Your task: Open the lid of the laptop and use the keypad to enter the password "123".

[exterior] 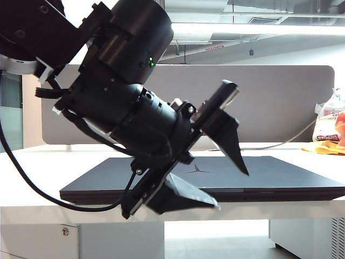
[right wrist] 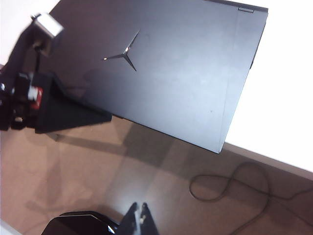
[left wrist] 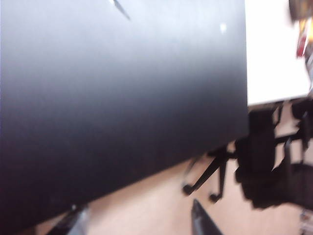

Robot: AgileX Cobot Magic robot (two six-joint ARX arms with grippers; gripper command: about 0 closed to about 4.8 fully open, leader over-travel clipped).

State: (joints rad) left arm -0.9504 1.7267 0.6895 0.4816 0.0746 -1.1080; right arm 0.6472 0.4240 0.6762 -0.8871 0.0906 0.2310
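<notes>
An office with a bright ceiling light strip and a grey rounded fabric divider (exterior: pixel 280 102) stands behind a white counter (exterior: pixel 32 172). Below the counter's edge the wrist views show a tan floor, with a dark cable (right wrist: pixel 234 188) looping across it and the black base of a wheeled chair (left wrist: pixel 264 161).

The laptop (exterior: pixel 291 178) lies flat on the counter, near its front edge. The lid (right wrist: pixel 181 73) is down, closed over the deck, its matte dark panel facing up with the three-pointed logo (right wrist: pixel 124 51) in the middle. The keypad is hidden beneath the closed lid.

The left arm fills the near left of the exterior view, in front of the laptop's front edge. Its left end effector (exterior: pixel 229 172) hangs before the lid with its two dark fingers spread wide and nothing between them; one fingertip points down over the lid, the other sits low by the counter's front edge.

The right end effector (right wrist: pixel 138 211) shows only as two fingertips close together over the floor, well apart from the laptop, holding nothing.
</notes>
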